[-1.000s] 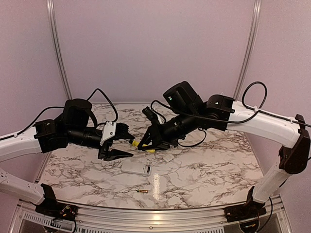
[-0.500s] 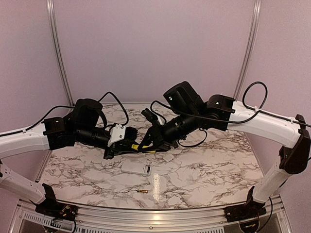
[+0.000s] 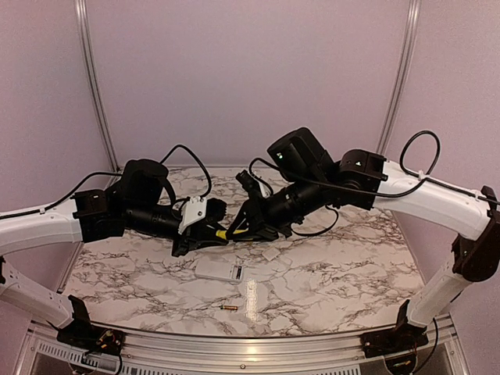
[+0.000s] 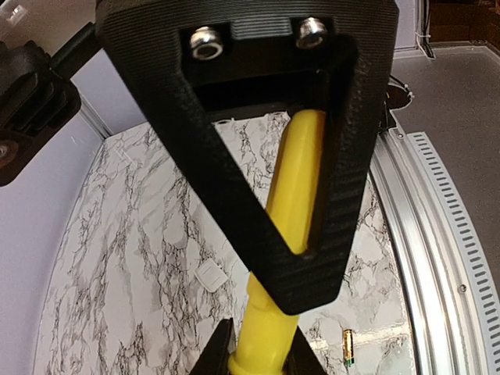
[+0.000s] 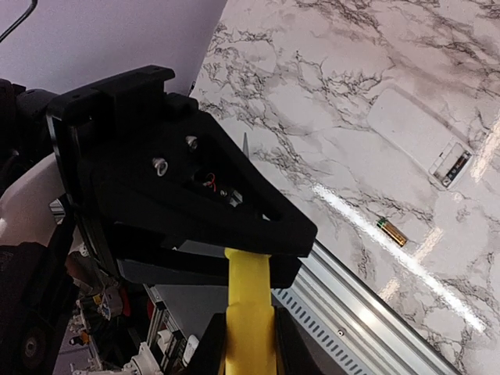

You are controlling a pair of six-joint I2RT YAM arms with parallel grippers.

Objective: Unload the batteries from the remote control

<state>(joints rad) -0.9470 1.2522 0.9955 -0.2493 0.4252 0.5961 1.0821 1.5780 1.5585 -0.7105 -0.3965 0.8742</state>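
Down at the near edge of the marble table (image 3: 336,273), at about 6 o'clock, one little gold battery (image 3: 229,308) lies on its side. It is all alone and nothing touches it. The left wrist view shows it low at 5 o'clock, near the metal rail.

Next, a bit further toward 12 o'clock, the white remote control (image 3: 219,270) lies flat on the table. Its dark battery hole is at the end that points to 3 o'clock. I cannot tell if a battery is in that hole. No gripper touches the remote control.

Just past it, toward 2 o'clock, sits a small white cover piece (image 3: 270,254), flat on the table and close to the remote control.

Above these, in the air, both arms meet over the middle. A yellow screwdriver (image 3: 226,233) hangs between them. The right gripper (image 3: 248,231) comes in from 3 o'clock, and its two fingers, just starting to open, are still around the yellow handle, as the right wrist view shows. The left gripper (image 3: 201,236) comes in from 9 o'clock. Its black fingers are around the same handle, but I cannot tell if they squeeze it or just sit close.
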